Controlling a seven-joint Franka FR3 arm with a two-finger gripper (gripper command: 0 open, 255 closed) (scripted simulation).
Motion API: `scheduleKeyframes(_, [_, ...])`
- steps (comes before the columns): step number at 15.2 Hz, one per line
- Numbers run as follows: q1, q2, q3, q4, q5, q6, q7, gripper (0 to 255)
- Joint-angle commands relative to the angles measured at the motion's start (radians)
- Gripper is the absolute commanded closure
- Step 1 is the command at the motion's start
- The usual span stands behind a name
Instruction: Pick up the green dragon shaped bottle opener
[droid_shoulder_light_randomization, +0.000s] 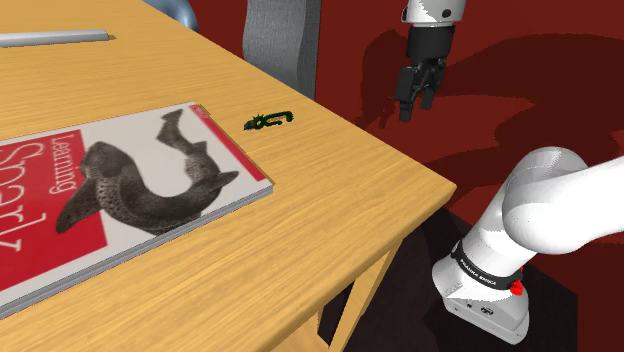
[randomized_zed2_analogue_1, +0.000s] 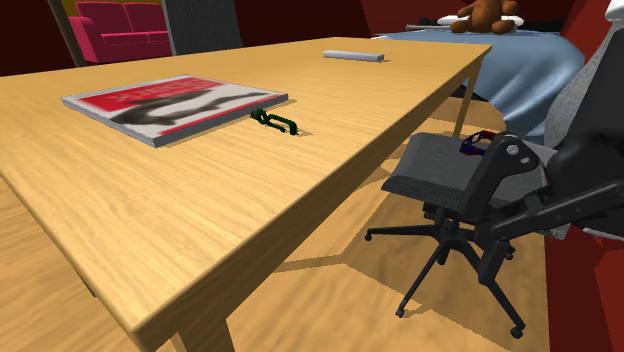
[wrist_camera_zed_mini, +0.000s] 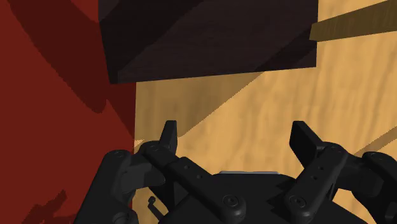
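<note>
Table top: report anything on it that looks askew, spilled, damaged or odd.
Nothing stands out. The book lies flat, the green bottle opener rests on the wood beside its corner, and a grey bar lies further along the table. Nothing is spilled or broken.

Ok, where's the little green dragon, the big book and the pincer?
Dragon (droid_shoulder_light_randomization: 268, 121): shoulder view, middle of its body.
Book (droid_shoulder_light_randomization: 130, 190): shoulder view, the grey animal on its cover.
Pincer (droid_shoulder_light_randomization: 416, 106): shoulder view, between its open fingertips.
</note>
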Motion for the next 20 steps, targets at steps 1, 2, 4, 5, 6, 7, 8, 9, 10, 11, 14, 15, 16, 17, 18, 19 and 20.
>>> scheduleKeyframes(1, [0.0,0.0,0.0,0.0,0.0,0.0,0.0,0])
scheduleKeyframes(2, [0.02,0.03,-0.001,0.019,0.003,0.021,-0.035,0])
scheduleKeyframes(4, [0.062,0.088,-0.001,0.058,0.01,0.059,-0.105,0])
scheduleKeyframes(5, [0.082,0.115,-0.001,0.078,0.014,0.077,-0.141,0])
scheduleKeyframes(6, [0.102,0.142,0.0,0.098,0.019,0.093,-0.176,0])
scheduleKeyframes(7, [0.121,0.167,0.001,0.119,0.024,0.108,-0.211,0])
scheduleKeyframes(8, [0.14,0.192,0.003,0.139,0.029,0.121,-0.246,0])
scheduleKeyframes(9, [0.159,0.215,0.005,0.16,0.035,0.134,-0.281,0])
scheduleKeyframes(10, [0.178,0.238,0.007,0.181,0.04,0.145,-0.316,0])
scheduleKeyframes(11, [0.196,0.259,0.01,0.202,0.046,0.156,-0.35,0])
scheduleKeyframes(14, [0.25,0.318,0.02,0.264,0.065,0.182,-0.454,0])
scheduleKeyframes(15, [0.268,0.335,0.024,0.285,0.071,0.189,-0.488,0])
scheduleKeyframes(16, [0.285,0.352,0.028,0.305,0.078,0.196,-0.523,0])
scheduleKeyframes(17, [0.302,0.368,0.032,0.325,0.085,0.201,-0.557,0])
scheduleKeyframes(18, [0.319,0.382,0.037,0.344,0.091,0.206,-0.591,0])
scheduleKeyframes(19, [0.336,0.396,0.042,0.363,0.098,0.21,-0.625,0])
scheduleKeyframes(20, [0.352,0.408,0.048,0.382,0.105,0.214,-0.658,0])
